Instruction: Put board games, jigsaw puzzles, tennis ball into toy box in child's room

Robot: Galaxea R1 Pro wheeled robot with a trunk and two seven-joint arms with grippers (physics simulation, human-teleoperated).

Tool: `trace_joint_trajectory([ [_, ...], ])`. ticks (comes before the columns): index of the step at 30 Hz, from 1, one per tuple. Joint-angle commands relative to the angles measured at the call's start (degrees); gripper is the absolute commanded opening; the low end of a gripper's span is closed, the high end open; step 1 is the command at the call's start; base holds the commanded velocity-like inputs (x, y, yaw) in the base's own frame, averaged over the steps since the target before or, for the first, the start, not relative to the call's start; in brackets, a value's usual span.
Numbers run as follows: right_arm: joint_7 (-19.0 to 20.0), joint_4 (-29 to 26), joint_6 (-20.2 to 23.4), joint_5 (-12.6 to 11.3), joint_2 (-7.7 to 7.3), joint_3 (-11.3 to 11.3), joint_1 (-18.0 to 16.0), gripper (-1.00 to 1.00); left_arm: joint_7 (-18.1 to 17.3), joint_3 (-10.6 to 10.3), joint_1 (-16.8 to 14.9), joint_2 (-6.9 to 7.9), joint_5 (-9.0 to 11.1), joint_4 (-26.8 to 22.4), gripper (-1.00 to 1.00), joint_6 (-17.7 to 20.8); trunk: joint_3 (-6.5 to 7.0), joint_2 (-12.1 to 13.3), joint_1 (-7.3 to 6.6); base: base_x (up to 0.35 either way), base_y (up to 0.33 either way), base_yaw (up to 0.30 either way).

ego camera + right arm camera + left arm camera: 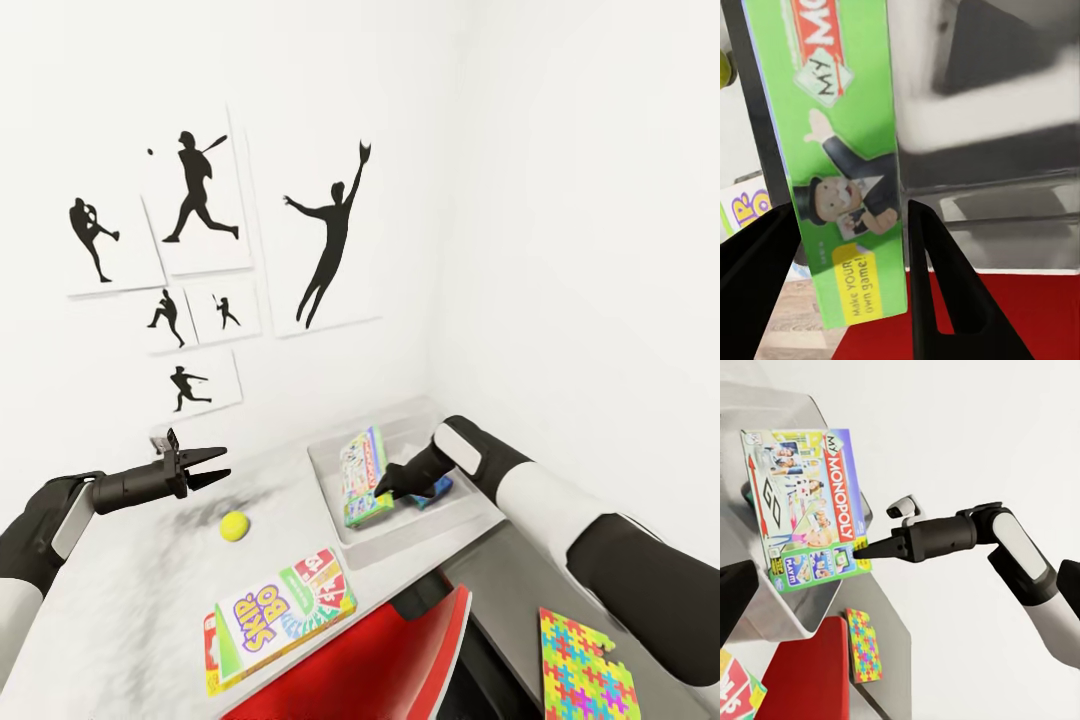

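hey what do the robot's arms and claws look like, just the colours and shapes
Both arms have white shell segments with black joints and black forearms. The left claw is black with two thin pointed fingers. The right claw is likewise black and tapered, with a small white-and-black camera module mounted above its wrist. No cables or markings are visible.
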Motion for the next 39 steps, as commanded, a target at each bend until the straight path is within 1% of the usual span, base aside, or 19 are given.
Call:
trace_joint_trajectory([
  [1, 0.4, 0.0, 0.1, 0.2, -0.23, 0.3, -0.1, -1.00, -0.1, 0.0, 0.0, 0.02, 0.1, 0.0, 1.00, 0.5, -0.21, -0.1, 0.02, 0.000, 0.000, 0.000],
  [8, 0.4, 0.0, 0.1, 0.1, -1.24, 0.2, -0.1, -1.00, -0.1, 0.0, 0.0, 0.02, 0.1, 0.0, 1.00, 0.5, -0.80, -0.1, 0.02, 0.000, 0.000, 0.000],
  [12, 0.4, 0.0, 0.1, 0.1, -1.32, 0.2, -0.1, -1.00, -0.1, 0.0, 0.0, 0.02, 0.1, 0.0, 1.00, 0.5, -0.87, -0.1, 0.02, 0.000, 0.000, 0.000],
  [13, 0.4, 0.0, 0.1, 0.1, -1.37, 0.2, -0.1, 1.00, -0.1, 0.0, 0.0, 0.02, 0.1, 0.0, 1.00, 0.5, -0.88, -0.1, 0.02, 0.000, 0.000, 0.000],
  [39, 0.4, -0.1, 0.1, 0.2, -1.44, 0.1, -0.1, 1.00, -0.1, -0.1, 0.0, 0.02, 0.2, 0.0, 1.00, 0.5, -0.89, -0.1, 0.02, 0.000, 0.000, 0.000],
])
